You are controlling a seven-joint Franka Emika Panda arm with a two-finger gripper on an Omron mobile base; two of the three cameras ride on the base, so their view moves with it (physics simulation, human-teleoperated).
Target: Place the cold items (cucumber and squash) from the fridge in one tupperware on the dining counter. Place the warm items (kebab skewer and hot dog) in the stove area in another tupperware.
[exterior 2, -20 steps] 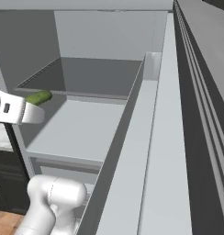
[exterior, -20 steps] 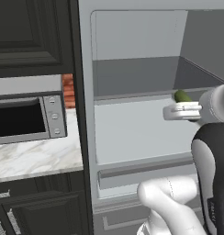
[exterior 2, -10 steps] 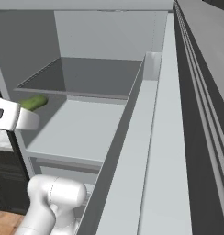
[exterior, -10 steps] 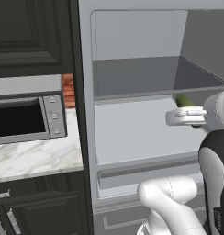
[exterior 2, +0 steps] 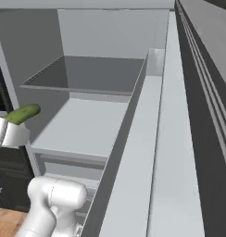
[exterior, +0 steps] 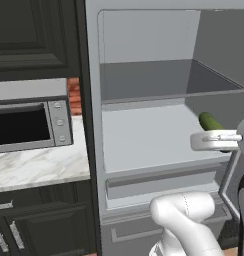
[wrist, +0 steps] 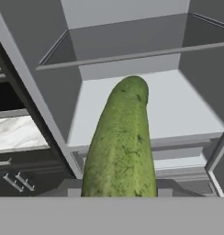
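A dark green cucumber (wrist: 120,142) runs lengthwise up the middle of the hand view, clamped at its near end in my gripper (wrist: 120,190). In the left base view the cucumber (exterior: 210,120) sticks up and back out of the white hand, with the gripper (exterior: 214,133) at the right front of the open fridge. From the right base view the cucumber (exterior 2: 23,113) and gripper (exterior 2: 15,122) sit at the far left, in front of the fridge's middle shelf (exterior 2: 82,125). The gripper is shut on the cucumber, held in the air above the shelf's front edge.
The fridge interior (exterior: 149,135) has an upper shelf (exterior: 159,95) and a bare middle shelf. Its open door (exterior 2: 166,152) stretches along the right. A microwave (exterior: 29,122) on a marble counter (exterior: 39,167) stands left of the fridge, with dark cabinets above and below.
The gripper, still holding the cucumber, has drawn back from the shelf toward the fridge's front, sinking a little. Fridge and counter have not shifted.
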